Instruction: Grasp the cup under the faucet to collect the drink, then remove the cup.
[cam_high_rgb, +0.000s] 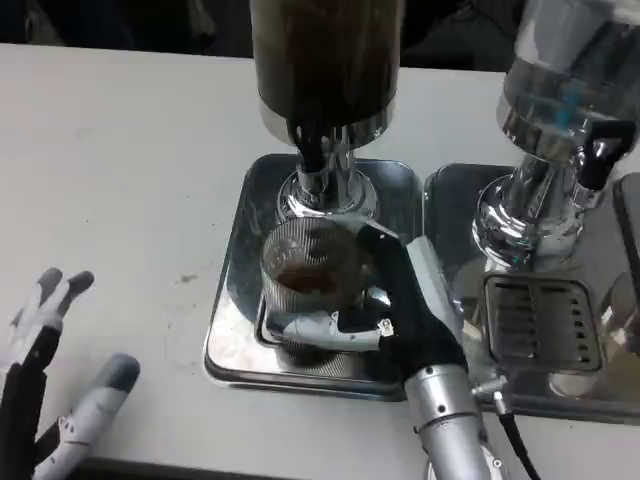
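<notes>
The cup (305, 268), a clear ribbed glass, stands on the drip tray (232, 300) directly below the black faucet (313, 152) of the dark drink dispenser (325, 60). A shallow layer of brown liquid lies in its bottom, so collection looks to have begun but the cup is far from full (no stream can be made out under the spout). Its place under the faucet is what the task needs: anything that falls from the spout lands inside the rim.

The right hand (385, 310) wraps the cup from the right side. One white finger curls across the front of the cup low down, and the dark part of the hand presses against its right wall, so the cup is gripped between them and kept upright on the tray. Holding it low and from the side leaves the mouth free beneath the spout, which seems the reason for this grip. The silver forearm (450, 420) comes up from the lower edge of the picture.

Beside this tray, to the right, a second metal tray with a slotted grate (540, 320) sits under a clear dispenser (570, 70) with its own black tap (600, 150); it plays no part here.

The left hand (50, 390) hovers at the lower left above the white counter (120, 180), well apart from the trays, its fingers spread and holding nothing, apparently waiting.
</notes>
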